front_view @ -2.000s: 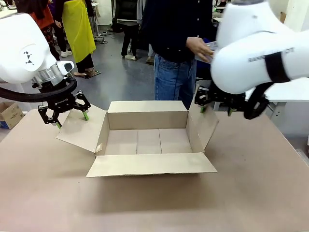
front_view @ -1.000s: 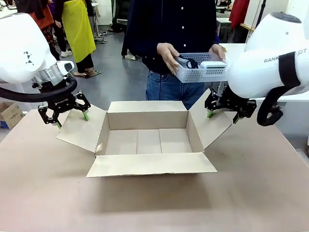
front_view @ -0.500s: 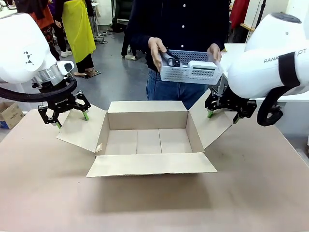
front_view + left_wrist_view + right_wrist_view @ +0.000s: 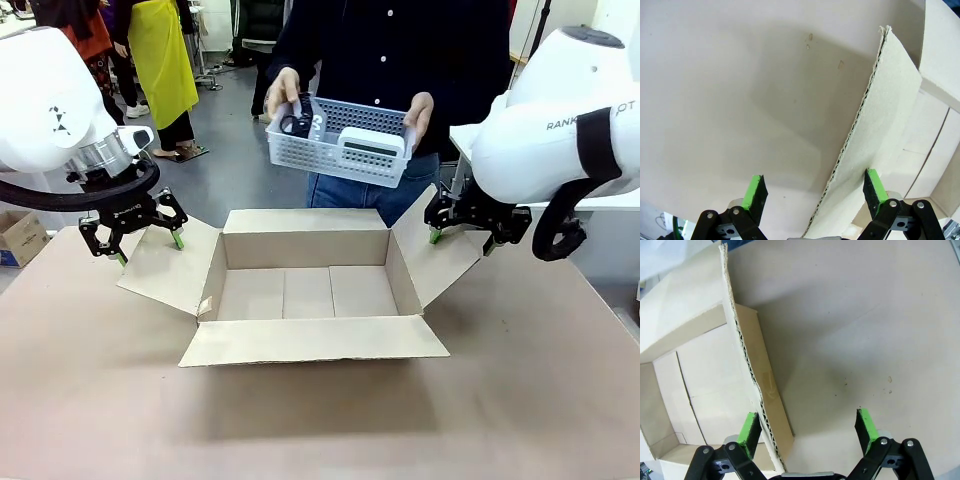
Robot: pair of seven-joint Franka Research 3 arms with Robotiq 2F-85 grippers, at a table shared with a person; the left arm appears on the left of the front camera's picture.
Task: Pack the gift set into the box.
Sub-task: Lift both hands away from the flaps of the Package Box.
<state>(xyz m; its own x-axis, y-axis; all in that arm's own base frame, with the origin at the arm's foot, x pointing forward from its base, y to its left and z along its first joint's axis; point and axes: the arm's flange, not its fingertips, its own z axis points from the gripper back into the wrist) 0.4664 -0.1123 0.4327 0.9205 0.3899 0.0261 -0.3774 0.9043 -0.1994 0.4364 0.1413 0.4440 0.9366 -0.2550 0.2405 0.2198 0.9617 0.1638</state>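
Observation:
A person's two hands hold the gift set, a white perforated basket (image 4: 340, 140), in the air above the far side of the box. In it lie a black round item (image 4: 295, 124) and a white boxy item (image 4: 370, 150). The box (image 4: 305, 290), a brown carton, stands open on the table with all four flaps spread. My left gripper (image 4: 149, 248) (image 4: 815, 192) is open astride the edge of the left flap (image 4: 875, 125). Over the right flap (image 4: 747, 365), my right gripper (image 4: 460, 243) (image 4: 810, 427) is open too, with that flap's edge between its fingers.
The brown table (image 4: 520, 400) is bare in front of and beside the carton. A small printed carton (image 4: 20, 237) sits on the floor at far left. Other people stand in the background at upper left.
The person has swung the basket from the right to above the carton's far side. The right arm pushed the right flap outward at first and then held still. The left arm has not moved.

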